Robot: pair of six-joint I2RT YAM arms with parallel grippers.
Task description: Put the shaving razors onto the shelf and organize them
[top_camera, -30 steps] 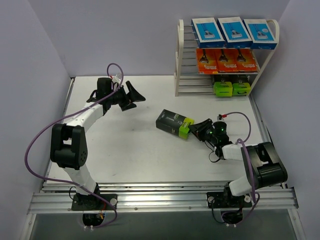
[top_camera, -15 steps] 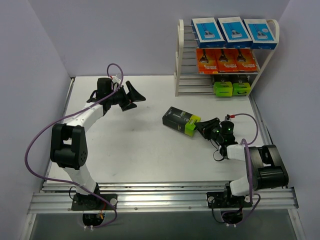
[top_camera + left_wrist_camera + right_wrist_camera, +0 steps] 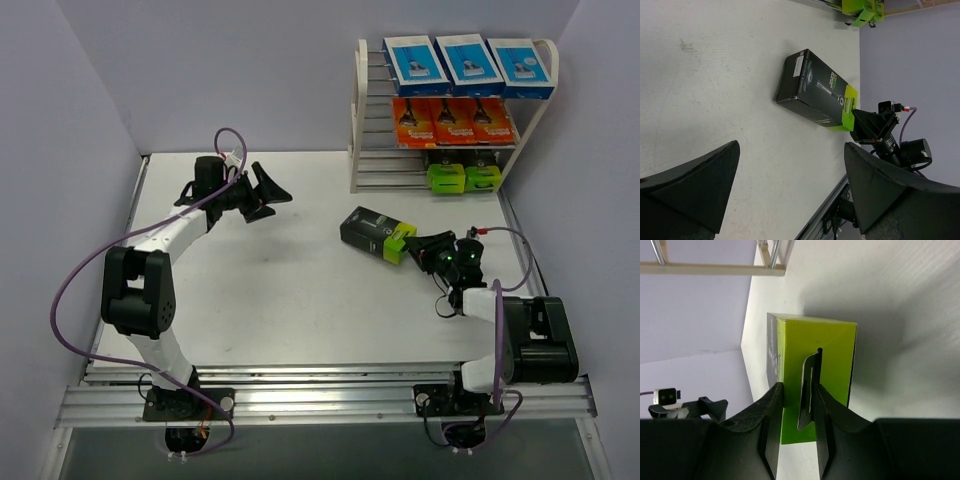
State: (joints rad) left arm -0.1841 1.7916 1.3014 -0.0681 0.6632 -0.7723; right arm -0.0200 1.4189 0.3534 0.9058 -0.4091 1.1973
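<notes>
My right gripper (image 3: 413,246) (image 3: 798,387) is shut on the lime-green end of a black razor pack (image 3: 374,231) (image 3: 836,357), pinching it at its hang tab. The pack (image 3: 815,93) lies low over the table, right of centre and in front of the shelf (image 3: 357,120). The shelf holds three blue-and-white packs (image 3: 470,62) on top, three orange packs (image 3: 452,120) in the middle and two green-ended packs (image 3: 464,177) on the lowest tier. My left gripper (image 3: 274,190) (image 3: 791,146) stands open over the table's back left, holding nothing.
The shelf stands against the back wall at the right, close to the right wall. Its bottom rail (image 3: 715,268) shows just above the held pack in the right wrist view. A metal rail (image 3: 320,400) runs along the table's near edge.
My right gripper has carried the black pack to the right and a little farther back, toward the shelf. The left arm has not moved.
</notes>
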